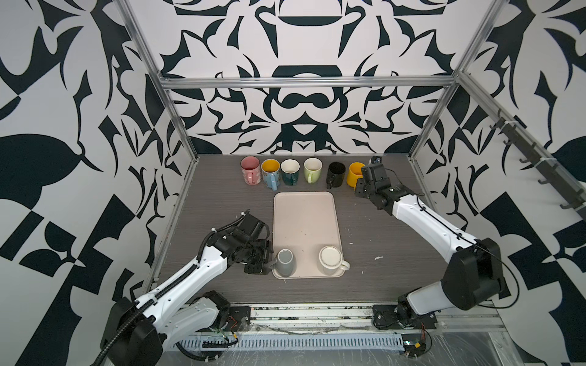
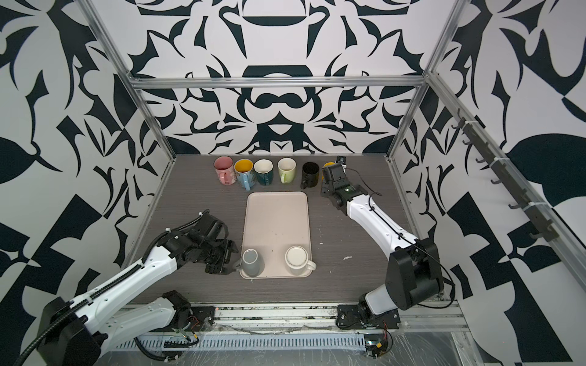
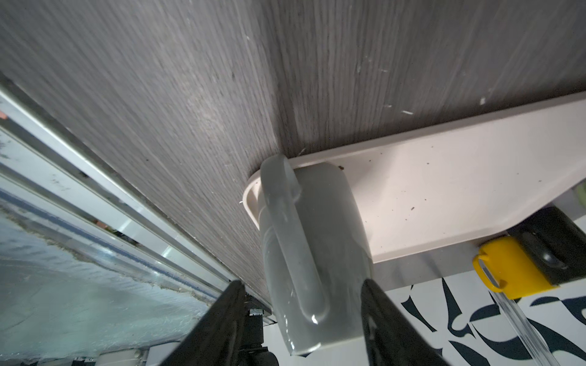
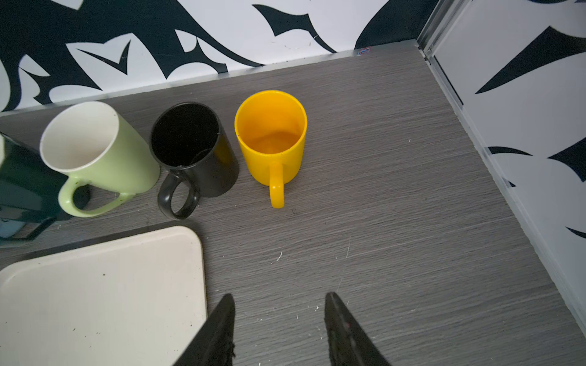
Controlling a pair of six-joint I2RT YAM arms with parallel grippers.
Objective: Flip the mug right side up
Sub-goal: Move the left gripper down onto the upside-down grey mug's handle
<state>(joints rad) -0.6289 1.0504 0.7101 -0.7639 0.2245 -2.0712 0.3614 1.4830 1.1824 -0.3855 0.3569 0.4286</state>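
Observation:
A grey mug stands upside down on the front left corner of the beige tray, its handle turned towards my left gripper. In both top views the left gripper sits just left of the tray, level with that handle. Its fingers are open on either side of the handle and the mug's body, with a gap showing on one side. A white mug stands upside down on the front right corner. My right gripper hangs open and empty over bare table near the tray's back right corner.
A row of upright mugs lines the back: pink, blue, dark green, light green, black, yellow. The right gripper is beside the yellow mug. Frame posts and patterned walls enclose the table.

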